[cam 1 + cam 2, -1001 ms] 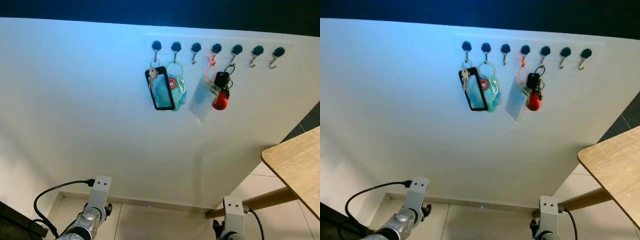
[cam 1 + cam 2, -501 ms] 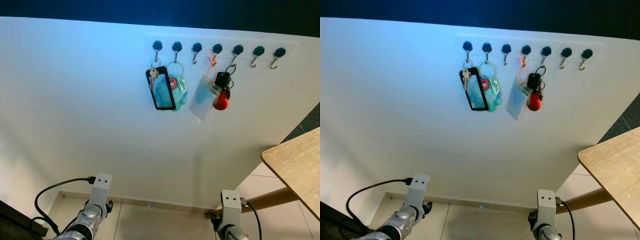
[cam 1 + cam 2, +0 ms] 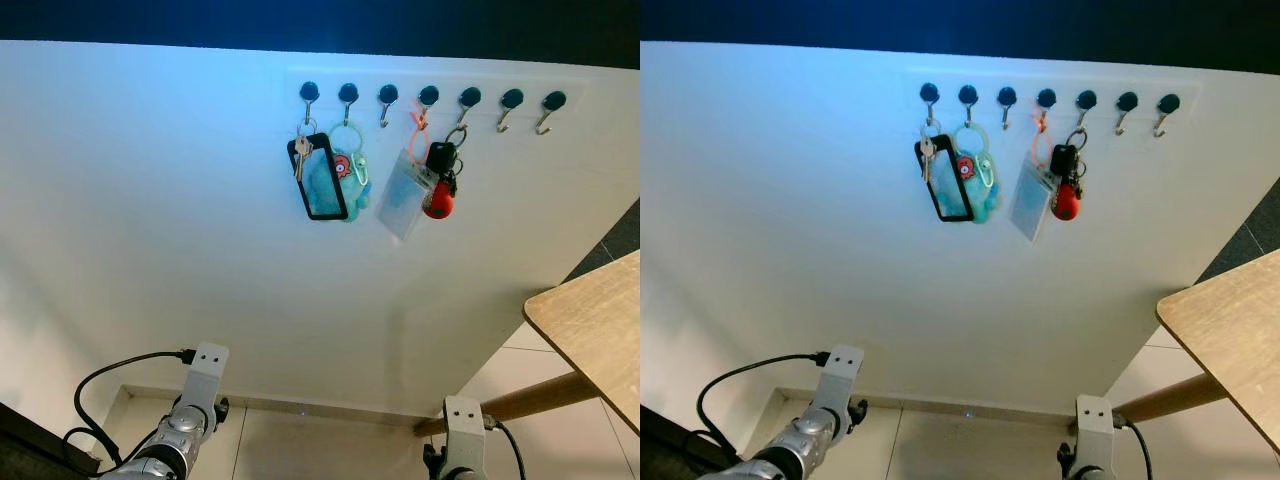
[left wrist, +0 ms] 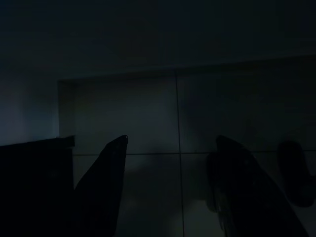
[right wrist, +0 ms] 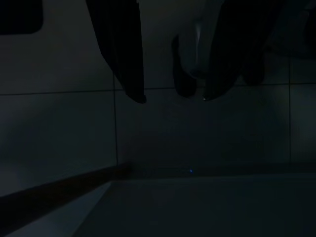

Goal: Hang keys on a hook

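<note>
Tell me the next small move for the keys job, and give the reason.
Probably none with the keys: four items already hang on the hook rail, among them a key. Both arms hang low, and the left gripper fingers are apart, holding nothing. I'd keep the arms down.

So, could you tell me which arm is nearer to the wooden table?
Right. The right arm hangs low just left of the table and below its edge; the left arm hangs low, far across on the other side.
</note>
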Motion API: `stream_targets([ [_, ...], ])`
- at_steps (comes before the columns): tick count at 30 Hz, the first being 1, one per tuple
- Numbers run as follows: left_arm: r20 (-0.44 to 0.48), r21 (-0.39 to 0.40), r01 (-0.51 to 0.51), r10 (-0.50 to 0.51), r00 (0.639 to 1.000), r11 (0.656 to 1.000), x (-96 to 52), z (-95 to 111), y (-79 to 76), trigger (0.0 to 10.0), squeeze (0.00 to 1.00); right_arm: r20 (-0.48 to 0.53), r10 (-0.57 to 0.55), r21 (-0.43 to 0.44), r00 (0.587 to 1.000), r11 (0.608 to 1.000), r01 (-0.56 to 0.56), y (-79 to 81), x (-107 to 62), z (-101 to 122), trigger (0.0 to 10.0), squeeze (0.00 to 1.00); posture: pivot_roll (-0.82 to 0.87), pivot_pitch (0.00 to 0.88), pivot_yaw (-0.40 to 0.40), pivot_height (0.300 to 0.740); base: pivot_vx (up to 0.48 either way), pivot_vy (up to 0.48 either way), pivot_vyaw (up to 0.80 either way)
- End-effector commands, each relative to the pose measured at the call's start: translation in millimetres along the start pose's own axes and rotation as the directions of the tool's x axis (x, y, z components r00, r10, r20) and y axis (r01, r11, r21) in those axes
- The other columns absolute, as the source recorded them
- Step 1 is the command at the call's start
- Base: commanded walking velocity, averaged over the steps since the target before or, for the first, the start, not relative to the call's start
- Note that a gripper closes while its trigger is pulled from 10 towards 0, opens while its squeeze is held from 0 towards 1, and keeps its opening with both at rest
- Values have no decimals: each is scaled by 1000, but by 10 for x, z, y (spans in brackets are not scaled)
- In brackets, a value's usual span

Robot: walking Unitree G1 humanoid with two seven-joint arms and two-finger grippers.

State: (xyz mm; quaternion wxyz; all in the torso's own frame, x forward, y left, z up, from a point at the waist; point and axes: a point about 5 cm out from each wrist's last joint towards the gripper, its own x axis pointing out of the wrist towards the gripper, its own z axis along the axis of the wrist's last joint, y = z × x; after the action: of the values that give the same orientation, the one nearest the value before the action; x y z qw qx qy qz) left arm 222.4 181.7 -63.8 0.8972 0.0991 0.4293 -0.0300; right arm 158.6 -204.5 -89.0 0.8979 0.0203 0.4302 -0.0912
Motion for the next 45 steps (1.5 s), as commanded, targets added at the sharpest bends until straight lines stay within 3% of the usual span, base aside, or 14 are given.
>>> stream_targets([
  [1, -12, -3, 11, -11, 1000, 1000, -1, -28, -57, 10000, 0, -2, 10, -7, 1000, 1000, -10, 42, 8, 14, 10000, 0, 30, 0, 6, 740, 0, 0, 0],
  [5, -30, 33, 17, -16, 999, 999, -10, -82, -24, 10000, 0, 14, 11, 6, 1000, 1000, -11, 80, 14, 42, 10000, 0, 19, 0, 14, 740, 0, 0, 0],
  [10, -34, 18, 3, -2, 999, 1000, -13, -94, 21, 10000, 0, 5, 21, -8, 1000, 1000, -21, 101, 1, -2, 10000, 0, 18, 19, 19, 740, 0, 0, 0],
  [16, -48, 10, 15, -15, 999, 1000, -26, -173, -38, 10000, 0, -34, 16, -38, 999, 999, -17, 41, -46, -151, 10000, 0, 5, 13, 28, 740, 0, 0, 0],
  [19, -66, 43, 31, -28, 997, 999, -38, -237, -60, 10000, 0, -30, -11, 6, 999, 1000, 11, -1, -56, -169, 10000, 0, -3, 6, 23, 740, 0, 0, 0],
  [24, -57, 13, 6, -5, 998, 1000, -31, -202, -33, 10000, 0, -39, 29, -64, 999, 997, -31, 24, -54, -170, 10000, 0, 12, 8, 10, 740, 0, 0, 0],
  [33, -43, 33, -1, 3, 999, 999, -17, -119, 28, 10000, 0, 49, 29, -9, 998, 1000, -29, 121, 54, 198, 10000, 0, 30, 0, 16, 740, 0, 0, 0],
  [39, -15, 8, -20, 20, 1000, 1000, -4, -23, 66, 10000, 0, 31, 51, -36, 998, 998, -50, 174, 56, 184, 10000, 0, 66, 0, -6, 740, 0, 0, 0],
  [45, -17, 12, -25, 25, 1000, 1000, -14, -57, 112, 10000, 0, 23, 55, -34, 998, 998, -54, 191, 46, 144, 10000, 0, 49, 0, -1, 740, 0, 0, 0],
])
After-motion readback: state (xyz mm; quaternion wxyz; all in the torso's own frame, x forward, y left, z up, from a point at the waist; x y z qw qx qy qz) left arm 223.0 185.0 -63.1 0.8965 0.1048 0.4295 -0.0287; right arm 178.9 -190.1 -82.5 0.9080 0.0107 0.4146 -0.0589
